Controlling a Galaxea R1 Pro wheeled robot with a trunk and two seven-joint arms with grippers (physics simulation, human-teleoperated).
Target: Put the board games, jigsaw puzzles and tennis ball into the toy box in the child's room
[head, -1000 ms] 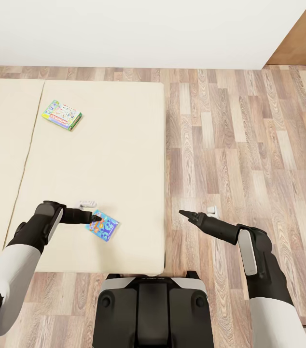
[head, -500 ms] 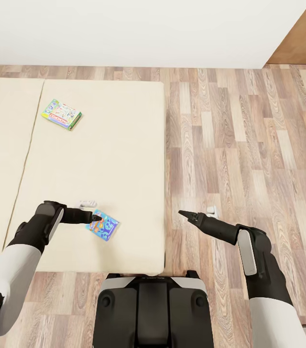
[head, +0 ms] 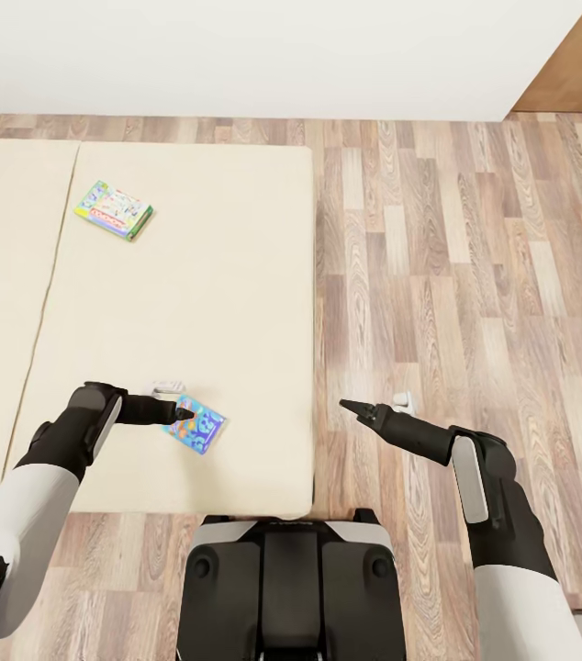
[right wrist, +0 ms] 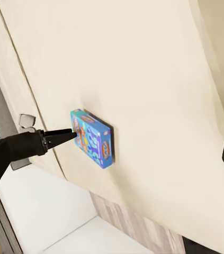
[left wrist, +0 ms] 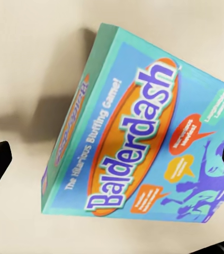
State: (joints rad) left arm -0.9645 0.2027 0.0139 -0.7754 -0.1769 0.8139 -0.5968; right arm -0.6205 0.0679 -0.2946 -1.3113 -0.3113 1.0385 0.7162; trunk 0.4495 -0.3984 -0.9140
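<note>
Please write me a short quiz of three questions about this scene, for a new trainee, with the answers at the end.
1. True or false: the blue Balderdash box lies on the floor.
2. Which gripper is at the blue Balderdash box? A: left gripper. B: right gripper.
3. Fill in: ___ board games lie on the bed.

Key: 1 false, it lies on the bed. 2 A. 3 two; the other is the green-edged box.

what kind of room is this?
Likely a bedroom, probably a child's: a wide beige bed on a wood plank floor by a white wall, with two board games lying on it, a blue Balderdash box and a green-edged box.
</note>
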